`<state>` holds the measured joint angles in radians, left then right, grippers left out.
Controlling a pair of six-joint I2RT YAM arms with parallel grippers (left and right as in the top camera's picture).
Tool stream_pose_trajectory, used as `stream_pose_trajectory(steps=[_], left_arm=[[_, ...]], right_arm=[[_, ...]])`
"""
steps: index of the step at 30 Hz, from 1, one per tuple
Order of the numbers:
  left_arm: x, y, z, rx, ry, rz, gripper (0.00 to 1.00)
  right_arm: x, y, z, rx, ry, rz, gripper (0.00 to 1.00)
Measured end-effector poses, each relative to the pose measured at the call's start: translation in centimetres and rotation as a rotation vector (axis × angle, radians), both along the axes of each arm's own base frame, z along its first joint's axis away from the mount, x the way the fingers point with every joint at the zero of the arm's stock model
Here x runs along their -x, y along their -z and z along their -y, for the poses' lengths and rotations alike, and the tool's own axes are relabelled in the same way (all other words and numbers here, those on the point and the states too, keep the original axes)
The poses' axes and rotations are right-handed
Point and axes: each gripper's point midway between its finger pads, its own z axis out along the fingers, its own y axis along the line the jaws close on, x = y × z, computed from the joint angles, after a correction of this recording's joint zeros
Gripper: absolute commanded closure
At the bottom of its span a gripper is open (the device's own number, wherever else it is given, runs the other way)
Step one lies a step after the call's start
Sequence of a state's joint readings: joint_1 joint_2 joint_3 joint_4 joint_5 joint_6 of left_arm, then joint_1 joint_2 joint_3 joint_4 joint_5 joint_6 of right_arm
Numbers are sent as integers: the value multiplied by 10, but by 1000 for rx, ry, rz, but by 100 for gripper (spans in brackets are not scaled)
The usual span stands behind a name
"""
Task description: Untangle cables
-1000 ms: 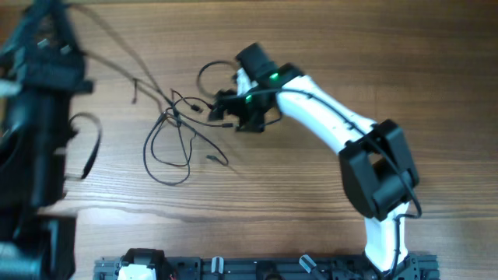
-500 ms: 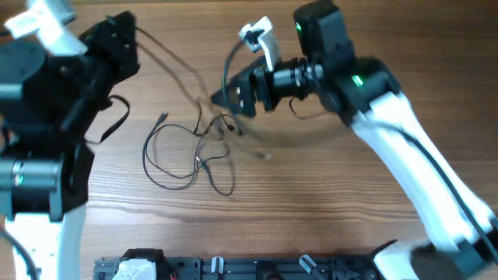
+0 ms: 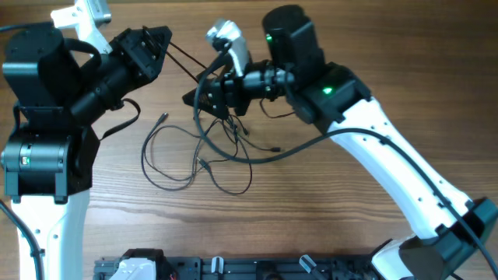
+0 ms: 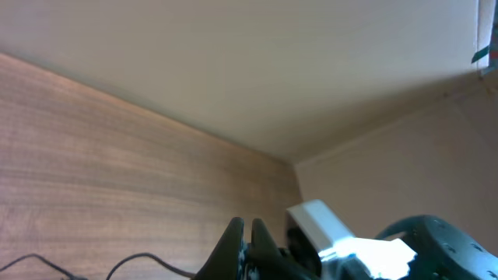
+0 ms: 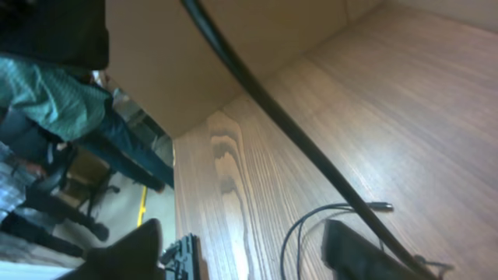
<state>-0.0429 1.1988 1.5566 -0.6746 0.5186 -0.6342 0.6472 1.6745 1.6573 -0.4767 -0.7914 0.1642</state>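
Evidently to draw one strand taut, the left claw [image 3: 156, 40] pinches the cables [image 3: 204, 162] shut; the right claw [image 3: 199, 95] gapes wide, apparently empty.

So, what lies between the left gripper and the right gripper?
In the overhead view, a thin black cable strand runs straight from the left gripper to the right gripper.

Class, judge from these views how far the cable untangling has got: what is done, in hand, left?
Done: little; one plug end lies clear of the crossings. In hand: the left gripper pinches a strand stretched taut towards the right gripper. Left: most of the cables lie in overlapping loops on the table, crossings unseparated.
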Motion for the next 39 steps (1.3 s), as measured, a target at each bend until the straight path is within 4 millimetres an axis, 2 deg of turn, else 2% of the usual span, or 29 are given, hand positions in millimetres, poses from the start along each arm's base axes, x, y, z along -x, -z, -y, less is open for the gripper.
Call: stream_pose_trajectory(steps=[1,2,3,4,8,10,12,14,17,19,25,28,32,36,39], left_arm=[[1,1,1,4,3,-8,54],[2,4,1,1,4,-18,39],[2,6,0,-1,4,-29,31],[3,9,0,-1,2,-44,29],[7,43,-4,-36,-16,-183,32],[5,71,-5,-73,-4,-281,39],[2,97,-1,-115,34,-360,44],[-5,122,14,-154,120,-412,49],[-6,147,45,-212,253,-443,53],[-3,168,72,-253,350,-476,52],[-5,214,102,-326,441,-567,51],[-5,237,105,-343,456,-637,49],[6,262,101,-411,521,-700,46],[20,272,96,-540,724,-581,37],[32,287,94,-550,885,-478,31]], right_arm=[[0,3,-2,6,5,-12,96],[-1,5,-4,11,17,-24,95],[-2,6,-4,15,36,-40,95],[-7,7,-2,21,70,-56,95],[-26,0,14,29,221,-93,95],[-29,-24,33,-9,306,-102,95],[-24,-53,56,-59,383,-114,95],[-13,-85,81,-123,451,-120,95],[0,-110,100,-177,497,-137,95],[3,-109,109,-172,521,-170,95],[-11,-87,136,-111,621,-252,95],[-15,-84,148,-104,655,-263,95],[-16,-81,163,-92,696,-278,95],[-15,-79,165,-80,696,-274,95],[-15,-78,165,-77,695,-277,95]])
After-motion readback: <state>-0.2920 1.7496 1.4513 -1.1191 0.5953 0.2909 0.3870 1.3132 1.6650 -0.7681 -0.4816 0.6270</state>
